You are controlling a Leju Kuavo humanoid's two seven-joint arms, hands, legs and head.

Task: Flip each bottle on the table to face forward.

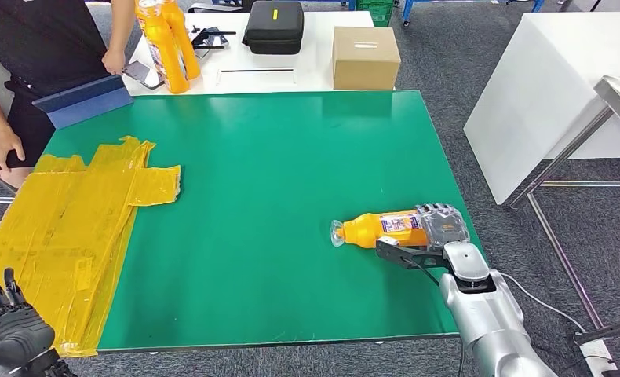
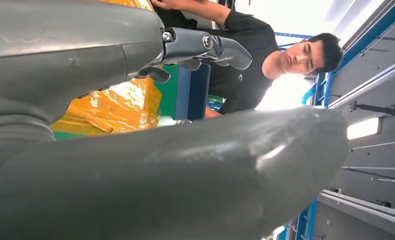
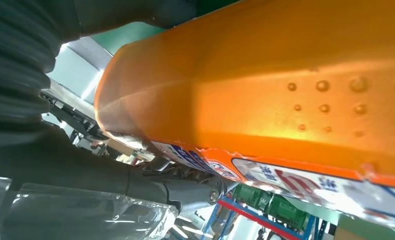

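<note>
In the head view an orange bottle (image 1: 385,228) lies on its side on the green desk (image 1: 275,181), close to the right edge and toward the near right corner, its clear cap end pointing to the desk's middle. The right hand (image 1: 436,236) wraps the bottle's base end, fingers over its top and the thumb along the near side, so the base itself is hidden. A crumpled yellow plastic sheet (image 1: 71,228) covers the desk's left side and hangs past the left edge. The left hand (image 1: 9,322) sits off the near left corner, cut off by the picture's edge, fingers up and apart, nothing in it. On a white table beyond the far edge stand two upright orange bottles (image 1: 168,39), a cardboard box (image 1: 365,57) and a black case (image 1: 274,27); a person (image 1: 40,47), cropped at the shoulders, sits at the far left. In the left wrist view the thumb (image 2: 185,175) blocks most of the scene, the empty fingers (image 2: 205,47) spread above it. In the right wrist view the bottle (image 3: 265,85) is pressed against the hand (image 3: 60,165), its label only partly readable.
</note>
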